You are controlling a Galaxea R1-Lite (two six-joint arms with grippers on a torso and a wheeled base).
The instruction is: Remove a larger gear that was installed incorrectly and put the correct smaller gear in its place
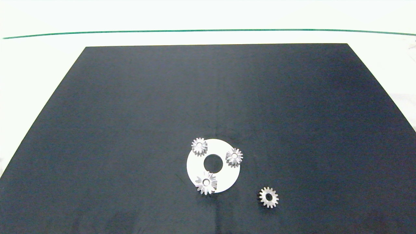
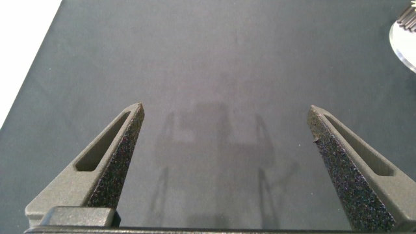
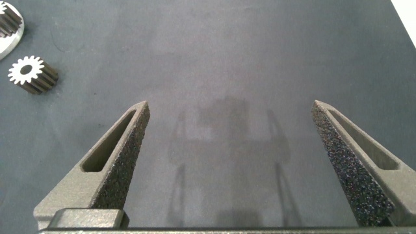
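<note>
A white ring-shaped plate (image 1: 227, 178) lies on the dark mat and carries three silver gears. The larger gear (image 1: 206, 182), star-like with long pointed teeth, sits at the plate's near edge. Two blunt-toothed gears (image 1: 199, 146) (image 1: 234, 157) sit at its far-left and right edges. One loose smaller gear (image 1: 268, 197) (image 3: 29, 73) lies flat on the mat to the near right of the plate. My left gripper (image 2: 225, 107) is open over bare mat, with the plate's rim (image 2: 404, 45) off to one side. My right gripper (image 3: 231, 103) is open over bare mat, well apart from the loose gear.
The dark mat (image 1: 130, 113) covers most of the white table (image 1: 39, 65). A thin green line (image 1: 208, 31) runs across the table beyond the mat. Neither arm shows in the head view.
</note>
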